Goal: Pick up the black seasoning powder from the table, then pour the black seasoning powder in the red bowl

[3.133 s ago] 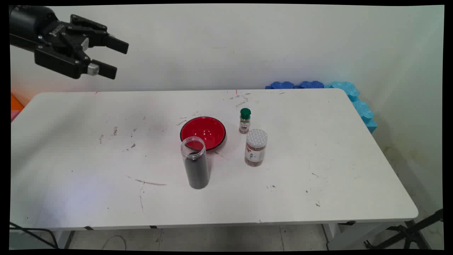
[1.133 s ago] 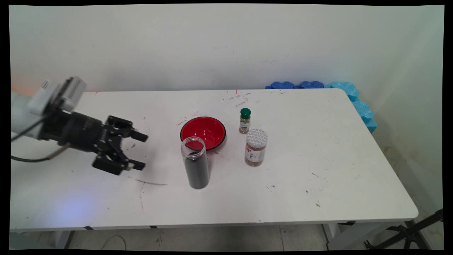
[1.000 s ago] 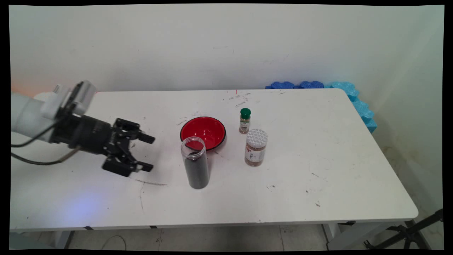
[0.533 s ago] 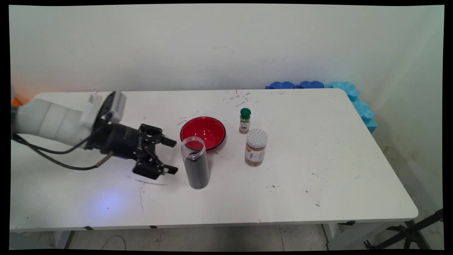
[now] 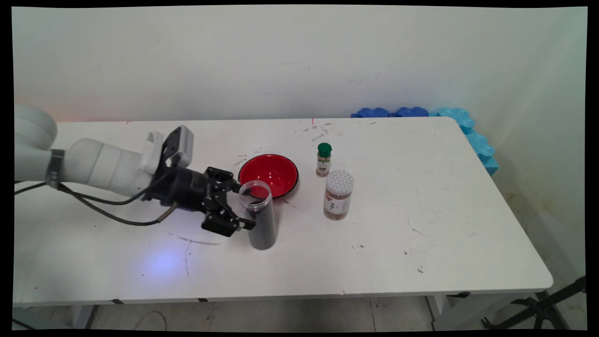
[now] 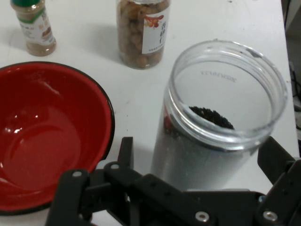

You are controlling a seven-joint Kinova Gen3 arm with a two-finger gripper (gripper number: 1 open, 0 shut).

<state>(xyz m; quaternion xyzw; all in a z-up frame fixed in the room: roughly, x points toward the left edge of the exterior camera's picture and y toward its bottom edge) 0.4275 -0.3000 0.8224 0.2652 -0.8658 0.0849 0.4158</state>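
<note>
Main view shows the white arm reaching low across the white table from the left, its black gripper brought up against a tall clear jar. That jar stands upright with no lid and is mostly filled with dark grains. The two fingers are spread wide and sit on either side of the jar, one by its rim on the far side and one lower on the near side; whether they touch the plastic cannot be told.

Hand view looks down past the linkage at the same jar, which fills the space between the fingers, with a clear gap visible on each side, so the gripper is open around it and not clamped.

Taking the jar as the landmark: a red bowl with a black rim sits just behind it, close to touching and partly overlapped by the jar's mouth in the main view. A jar with a white lid and brown contents stands to its right, apart from it. A small spice bottle with a green cap stands behind and to the right, beyond the bowl's right edge. Blue foam pieces lie far to the right of the jar, off the table's far corner against the wall.
</note>
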